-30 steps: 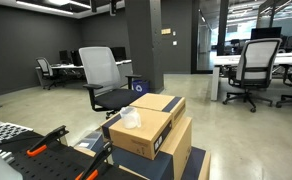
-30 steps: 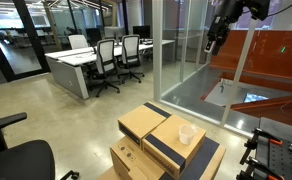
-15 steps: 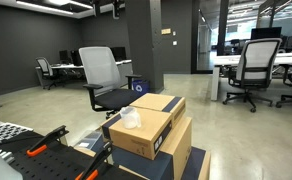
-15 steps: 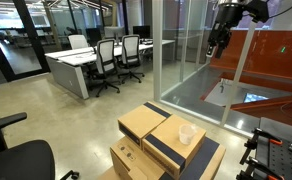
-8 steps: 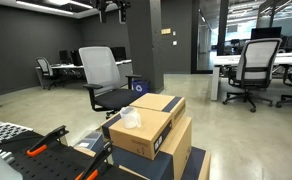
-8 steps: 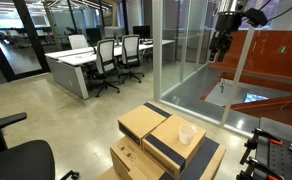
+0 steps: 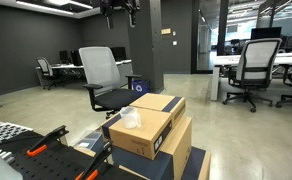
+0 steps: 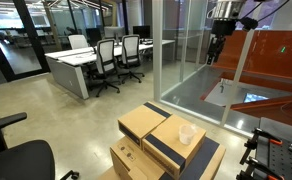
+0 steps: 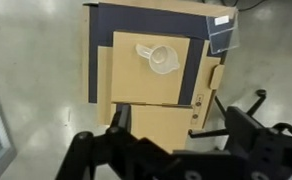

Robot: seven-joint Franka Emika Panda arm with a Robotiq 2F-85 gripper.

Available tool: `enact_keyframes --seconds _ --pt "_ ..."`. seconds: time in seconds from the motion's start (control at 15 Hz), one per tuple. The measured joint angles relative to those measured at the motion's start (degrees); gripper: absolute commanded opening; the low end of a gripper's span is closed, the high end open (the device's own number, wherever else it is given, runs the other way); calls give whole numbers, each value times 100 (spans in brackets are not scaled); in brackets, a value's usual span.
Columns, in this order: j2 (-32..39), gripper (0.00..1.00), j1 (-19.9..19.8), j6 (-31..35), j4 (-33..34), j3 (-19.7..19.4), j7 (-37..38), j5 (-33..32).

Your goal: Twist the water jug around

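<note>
My claw (image 8: pixel 214 50) hangs spread open high above the water jug (image 9: pixel 161 58) on the top cardboard box (image 9: pixel 136 88), so I judge this the approach, with a long descent onto the jug next.

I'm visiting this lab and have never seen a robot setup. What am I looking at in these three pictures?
Three cameras film one robot arm. Two stand in the room: in both exterior views the arm's gripper hangs high above a stack of cardboard boxes. The third sits on the wrist and looks straight down past the gripper, which is open and holds nothing. On the top box sits a small translucent water jug, the thing the arm is meant to twist around. An office chair stands behind.
</note>
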Motion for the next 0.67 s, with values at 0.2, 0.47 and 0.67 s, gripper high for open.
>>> enact_keyframes --seconds 0.2,0.47,0.67 --pt "222 100 0 188 6 -1 -56 -20" --pt "551 100 -5 339 6 -5 -56 -82" --pt "738 100 -26 406 7 -17 -56 -132"
